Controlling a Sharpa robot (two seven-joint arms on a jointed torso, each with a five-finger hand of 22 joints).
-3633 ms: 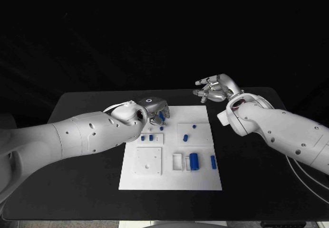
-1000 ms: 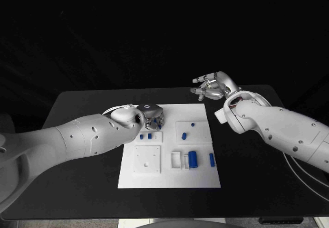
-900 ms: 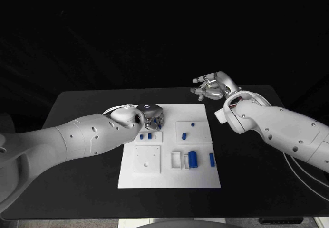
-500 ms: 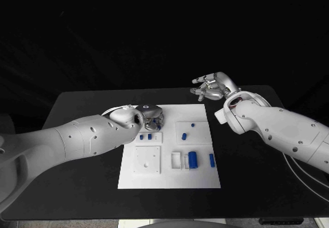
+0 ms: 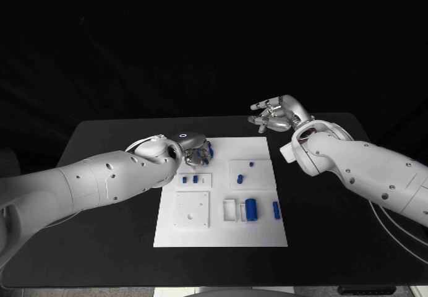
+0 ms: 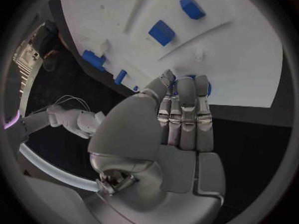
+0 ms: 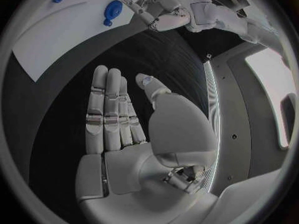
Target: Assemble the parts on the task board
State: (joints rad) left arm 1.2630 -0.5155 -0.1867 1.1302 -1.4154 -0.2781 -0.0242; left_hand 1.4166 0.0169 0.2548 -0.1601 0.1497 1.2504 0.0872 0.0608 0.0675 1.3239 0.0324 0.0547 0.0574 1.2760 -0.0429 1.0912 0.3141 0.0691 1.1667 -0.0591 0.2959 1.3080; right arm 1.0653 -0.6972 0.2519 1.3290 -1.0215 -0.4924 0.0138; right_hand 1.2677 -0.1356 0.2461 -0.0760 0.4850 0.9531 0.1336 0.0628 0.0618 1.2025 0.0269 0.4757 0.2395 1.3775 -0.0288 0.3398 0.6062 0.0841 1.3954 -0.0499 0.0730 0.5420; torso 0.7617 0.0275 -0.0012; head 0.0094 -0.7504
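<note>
The white task board lies in the middle of the black table. My left hand is at the board's far left corner, fingers closed around an upright blue part. In the left wrist view the same blue part peeks out behind the fingertips, with the thumb beside it. My right hand hovers beyond the board's far right corner, its palm flat, fingers apart and holding nothing.
Two small blue parts sit in a raised white block left of centre. More blue parts lie on the right square, and a larger blue cylinder stands nearer me beside a white block. Bare black table surrounds the board.
My left hand has shifted a little back and to the left, so the blue part at the far left corner shows again beside its fingertips. The right hand has stayed put.
</note>
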